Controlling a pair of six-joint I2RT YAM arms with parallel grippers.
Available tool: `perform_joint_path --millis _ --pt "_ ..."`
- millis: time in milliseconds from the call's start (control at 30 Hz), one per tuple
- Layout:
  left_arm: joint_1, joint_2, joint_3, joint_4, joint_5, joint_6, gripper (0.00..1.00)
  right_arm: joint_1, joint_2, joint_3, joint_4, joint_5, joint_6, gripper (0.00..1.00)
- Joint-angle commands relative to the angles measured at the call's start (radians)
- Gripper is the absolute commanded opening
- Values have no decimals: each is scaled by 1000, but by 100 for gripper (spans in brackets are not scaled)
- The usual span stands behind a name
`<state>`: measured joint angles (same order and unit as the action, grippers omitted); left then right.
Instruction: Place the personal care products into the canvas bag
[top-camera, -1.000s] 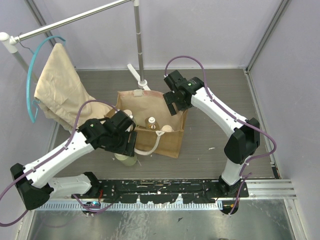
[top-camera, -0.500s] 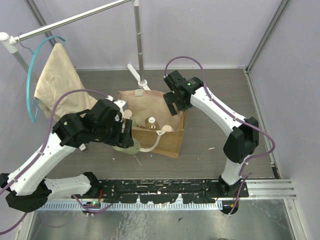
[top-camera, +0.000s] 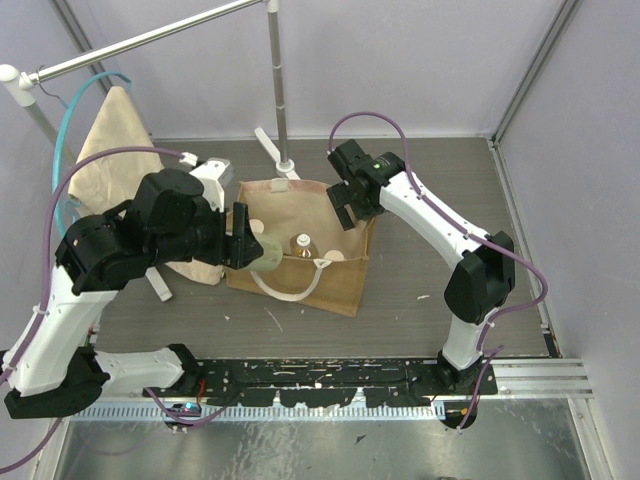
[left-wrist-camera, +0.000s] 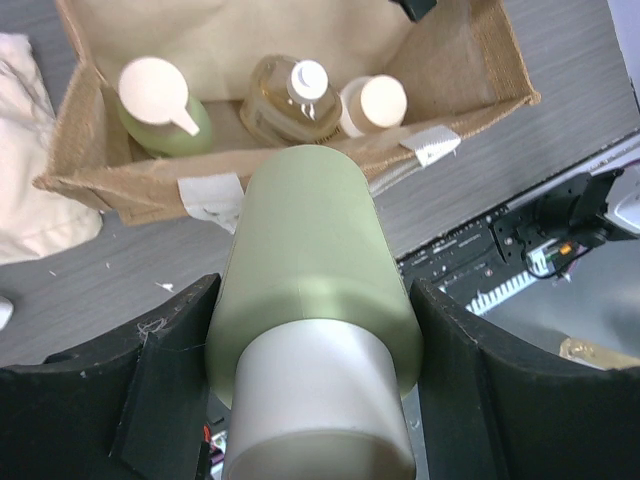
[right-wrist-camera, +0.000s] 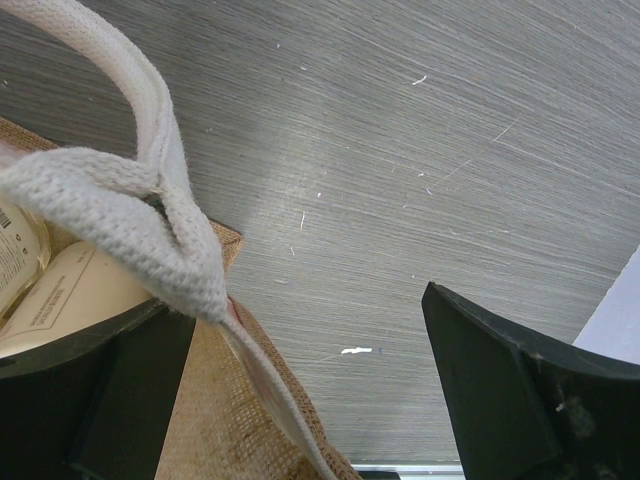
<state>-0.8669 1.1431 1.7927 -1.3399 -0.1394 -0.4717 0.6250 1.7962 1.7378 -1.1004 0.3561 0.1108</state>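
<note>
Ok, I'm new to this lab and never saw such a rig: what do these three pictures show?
Two robot arms, left and right, are bolted at the near edge of a grey table. The wide picture comes from a fixed camera above and behind them. The other two come from a camera on each wrist, showing that gripper's own fingers. On the table stands a tan canvas bag, with a beige cloth on a teal hanger to its left. The left gripper is shut on a pale green bottle, held above the bag's edge. Inside the bag are another green bottle, a clear bottle of amber liquid and a cream one. The right gripper is at the bag's far right corner, jaws wide apart, beside a webbing handle.
</note>
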Motion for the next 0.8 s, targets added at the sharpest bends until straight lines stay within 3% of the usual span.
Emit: perform_joint_path --millis 0,267,433,767 --pt "-2 31 90 114 -83 72 17 3 5 31 6 -5 -2 100" --pt "42 156 173 194 -211 211 13 2 13 56 7 -8 -11 100" --pt "143 244 166 256 -139 262 13 2 10 57 0 -7 -24 100" --pt "156 362 116 226 -43 239 9 2 -21 63 -28 -2 -16 100"
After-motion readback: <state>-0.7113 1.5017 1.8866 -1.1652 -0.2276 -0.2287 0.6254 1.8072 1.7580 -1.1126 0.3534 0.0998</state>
